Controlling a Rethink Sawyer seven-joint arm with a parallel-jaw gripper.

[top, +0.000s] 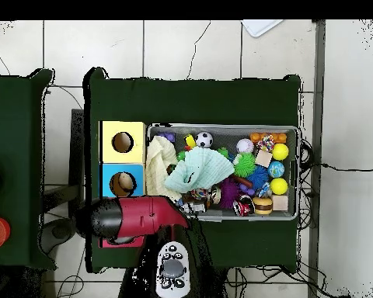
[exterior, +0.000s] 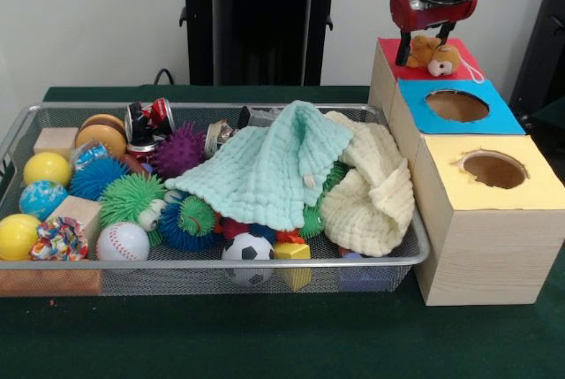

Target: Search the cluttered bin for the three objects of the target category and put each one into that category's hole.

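A small orange-brown plush toy [exterior: 434,55] lies on the red panel [exterior: 393,49] at the far end of the wooden box row, covering the spot where its hole would be. My gripper [exterior: 426,50] hangs right over it, open, with one finger on each side of the toy. The blue panel's hole [exterior: 456,105] and the yellow panel's hole [exterior: 493,170] are uncovered. In the overhead view the red arm [top: 139,217] hides the red panel and the gripper.
The wire bin [exterior: 26,118] holds balls, spiky rubber balls, wooden blocks, a toy burger [exterior: 101,134] and crushed cans [exterior: 148,118]. A mint cloth [exterior: 265,167] and a cream cloth [exterior: 371,189] cover its right half. The box row [top: 122,163] stands against the bin's end.
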